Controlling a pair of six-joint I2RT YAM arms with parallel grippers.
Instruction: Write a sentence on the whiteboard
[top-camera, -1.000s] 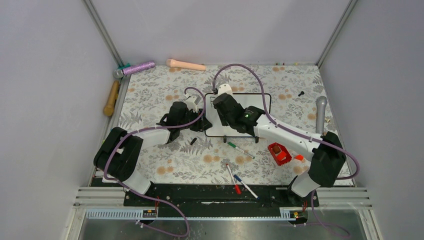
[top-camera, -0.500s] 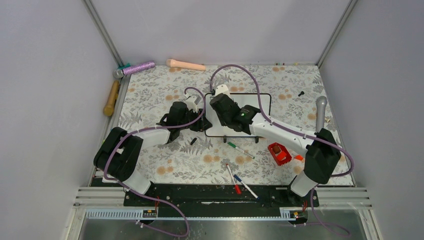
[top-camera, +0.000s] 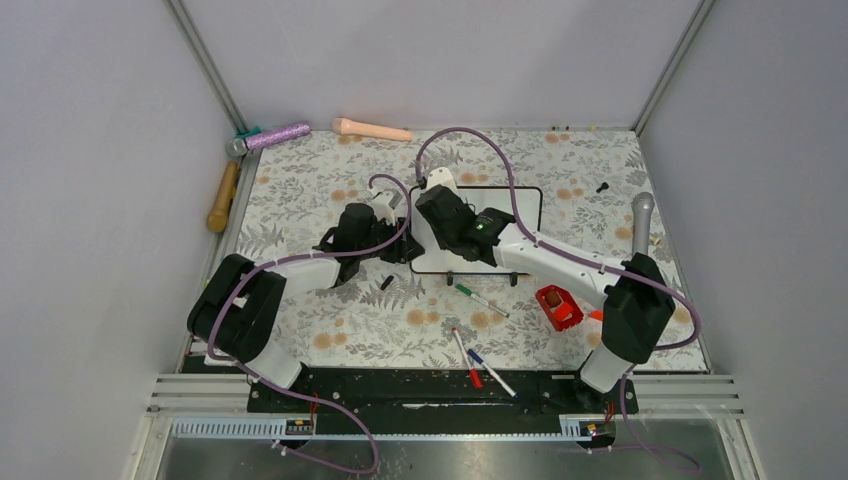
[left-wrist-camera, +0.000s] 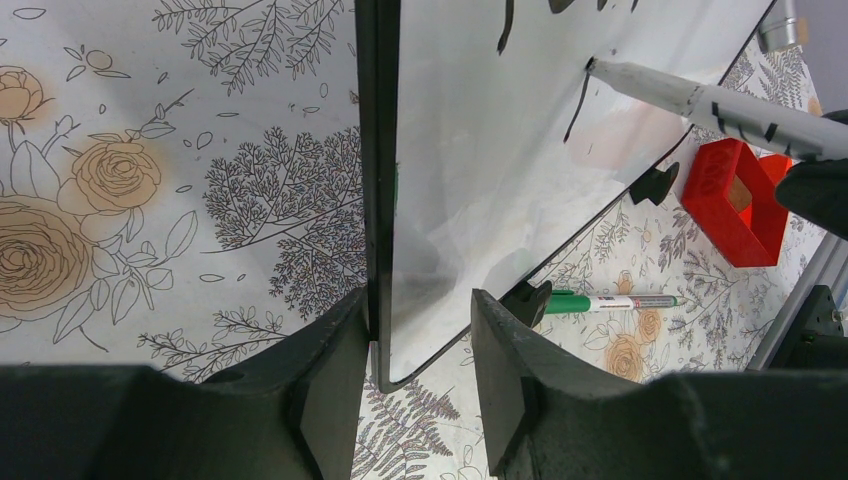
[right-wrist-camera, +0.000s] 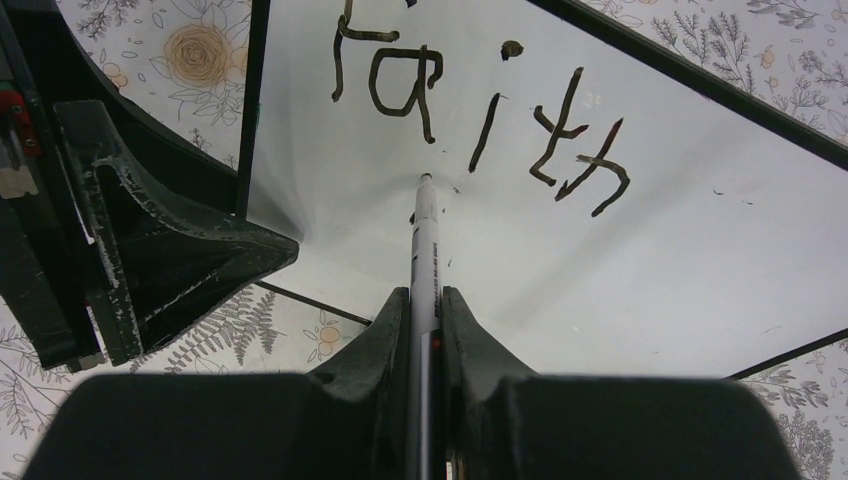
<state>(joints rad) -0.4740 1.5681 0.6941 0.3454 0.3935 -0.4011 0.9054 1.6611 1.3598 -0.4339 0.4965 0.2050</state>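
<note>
The whiteboard (top-camera: 525, 210) rests on the floral mat, propped on two black feet. My left gripper (top-camera: 405, 247) is at its left edge. In the left wrist view my left gripper (left-wrist-camera: 420, 300) has one finger on each side of the board's (left-wrist-camera: 480, 150) lower left corner and is part open. My right gripper (top-camera: 437, 203) is over the board's left half. In the right wrist view my right gripper (right-wrist-camera: 425, 295) is shut on a white marker (right-wrist-camera: 422, 240), whose tip touches the board (right-wrist-camera: 700, 260) just below the black handwritten word "Faith" (right-wrist-camera: 480, 110). No other words show.
A green marker (top-camera: 480, 298) lies in front of the board. Red (top-camera: 468, 358) and blue (top-camera: 492, 372) markers lie near the front edge. A red block (top-camera: 558, 307) sits right of them. A grey microphone (top-camera: 641, 225), a purple one (top-camera: 270, 136), a peach cylinder (top-camera: 372, 129) and a wooden handle (top-camera: 222, 196) line the mat's edges.
My right arm has shifted a little to the left over the board with the marker. The left arm and the board have not moved.
</note>
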